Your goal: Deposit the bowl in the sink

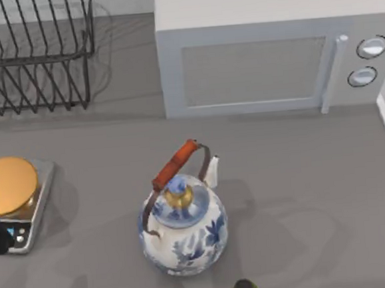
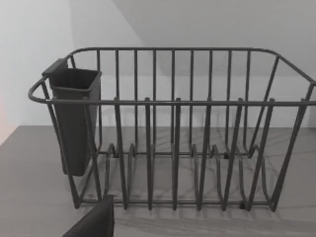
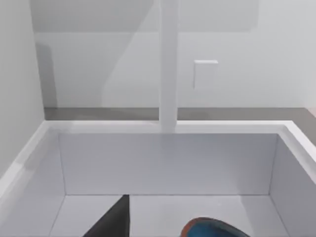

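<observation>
Over the sink (image 3: 168, 127), my right hand (image 3: 111, 219) hangs by the bowl (image 3: 215, 228); grip state I cannot tell. Released high, the bowl could bounce or tip.

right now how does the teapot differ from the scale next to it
The teapot is round, white with blue floral pattern; the scale is flat, grey and squarish. The teapot carries a reddish-brown handle and gold knob; the scale bears an orange-gold round plate. Both stand on the grey table.
</observation>
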